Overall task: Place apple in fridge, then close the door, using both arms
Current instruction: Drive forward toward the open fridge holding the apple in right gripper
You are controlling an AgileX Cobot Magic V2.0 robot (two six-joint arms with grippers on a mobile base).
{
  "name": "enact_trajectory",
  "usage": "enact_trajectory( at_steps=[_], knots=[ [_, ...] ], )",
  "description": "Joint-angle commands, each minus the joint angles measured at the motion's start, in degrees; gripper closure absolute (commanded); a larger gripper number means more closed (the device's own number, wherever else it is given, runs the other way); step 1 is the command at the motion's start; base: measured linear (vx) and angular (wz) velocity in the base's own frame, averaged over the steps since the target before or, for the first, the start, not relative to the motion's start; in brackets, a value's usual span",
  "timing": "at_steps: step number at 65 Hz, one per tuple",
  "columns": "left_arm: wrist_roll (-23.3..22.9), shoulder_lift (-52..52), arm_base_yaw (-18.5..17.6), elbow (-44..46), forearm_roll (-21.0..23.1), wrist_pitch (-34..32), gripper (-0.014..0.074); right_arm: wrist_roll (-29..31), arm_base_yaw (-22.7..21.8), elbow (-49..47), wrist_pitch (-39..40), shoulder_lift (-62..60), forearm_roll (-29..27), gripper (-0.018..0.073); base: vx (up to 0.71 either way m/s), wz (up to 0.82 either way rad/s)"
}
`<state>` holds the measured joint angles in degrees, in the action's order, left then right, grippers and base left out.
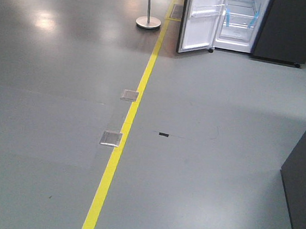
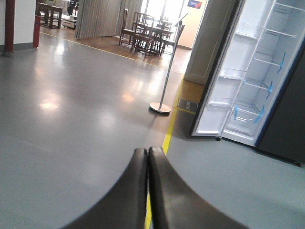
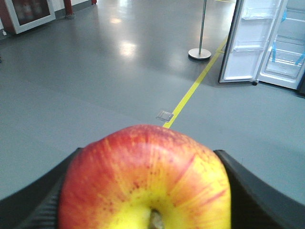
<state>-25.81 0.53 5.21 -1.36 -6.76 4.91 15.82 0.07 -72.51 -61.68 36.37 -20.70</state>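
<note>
The red apple (image 3: 143, 181) with its yellow stem patch fills the bottom of the right wrist view, and my right gripper (image 3: 145, 191) is shut on it, black fingers (image 3: 252, 191) pressing both sides. My left gripper (image 2: 147, 153) is shut with nothing in it, its dark fingers touching above the floor. The fridge (image 1: 240, 20) stands far ahead at the top right, white inside, with blue tape on its shelves. Its door (image 1: 201, 18) hangs wide open, white inner side with clear bins facing me. Fridge (image 2: 262, 90) and door (image 2: 224, 81) also show in the left wrist view, and fridge (image 3: 288, 43) and door (image 3: 248, 43) in the right wrist view.
A yellow floor line (image 1: 123, 139) runs toward the fridge, with two metal floor plates (image 1: 111, 138) beside it. A silver pole on a round base (image 1: 148, 21) stands left of the door. A dark cabinet side (image 1: 305, 179) is close on the right. Tables and chairs (image 2: 147, 33) are far back.
</note>
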Motion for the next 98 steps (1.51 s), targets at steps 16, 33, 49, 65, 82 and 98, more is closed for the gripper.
enact_trajectory(
  at_steps=[16,33,49,65,82,98],
  knots=[
    [-0.59,0.76,-0.04,0.97,0.14,-3.89,0.0603,0.42,-0.07,-1.26,4.65,0.37,-0.85,0.0458,0.18,-0.07],
    [-0.59,0.76,-0.04,0.97,0.14,-3.89,0.0603,0.42,-0.07,-1.26,4.65,0.37,-0.85,0.0458,0.19,-0.09],
    [-0.59,0.76,-0.04,0.97,0.14,-3.89,0.0603,0.42,-0.07,-1.26,4.13,0.37,-0.85,0.0458,0.19,-0.11],
    [-0.59,0.76,-0.04,0.97,0.14,-3.89,0.0603,0.42,-0.07,-1.26,4.13,0.37,-0.85,0.0458,0.19,-0.10],
    [-0.59,0.76,-0.04,0.97,0.14,-3.89,0.0603,0.42,-0.07,-1.26,4.13,0.37,-0.85,0.0458,0.19,-0.06],
    [-0.59,0.76,-0.04,0.97,0.14,-3.89,0.0603,0.42,-0.07,-1.26,4.13,0.37,-0.85,0.0458,0.19,-0.02]
  ],
)
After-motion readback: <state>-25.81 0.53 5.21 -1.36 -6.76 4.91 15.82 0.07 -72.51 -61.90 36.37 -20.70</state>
